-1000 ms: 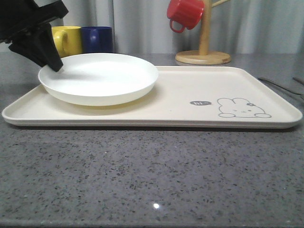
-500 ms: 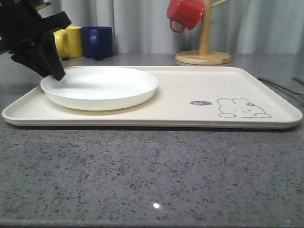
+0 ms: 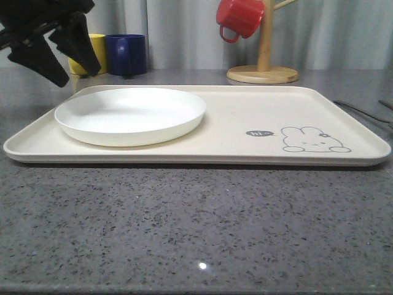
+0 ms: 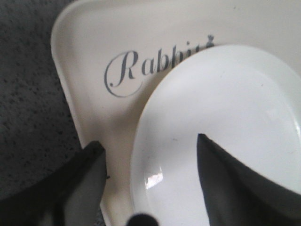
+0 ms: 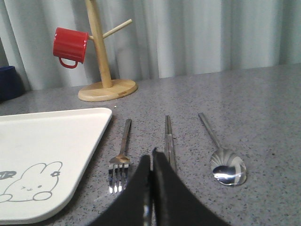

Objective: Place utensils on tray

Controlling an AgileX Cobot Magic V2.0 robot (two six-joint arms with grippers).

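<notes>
A white plate (image 3: 130,115) sits on the left part of the cream tray (image 3: 245,117). Behind it stand a yellow mug (image 3: 92,53) and a blue mug (image 3: 126,54); a red mug (image 3: 239,17) hangs on the wooden mug stand (image 3: 263,67). The left pincer (image 3: 60,58) hangs above the plate's far-left edge, fingers spread wide, holding nothing. The fork (image 5: 121,162), chopsticks (image 5: 169,141) and spoon (image 5: 222,155) lie on the grey table (image 3: 196,233) beside the tray's right edge, directly ahead of the right pincer (image 5: 151,162), whose fingers are pressed together, empty. The plate covers part of the "Rabbit" lettering.
</notes>
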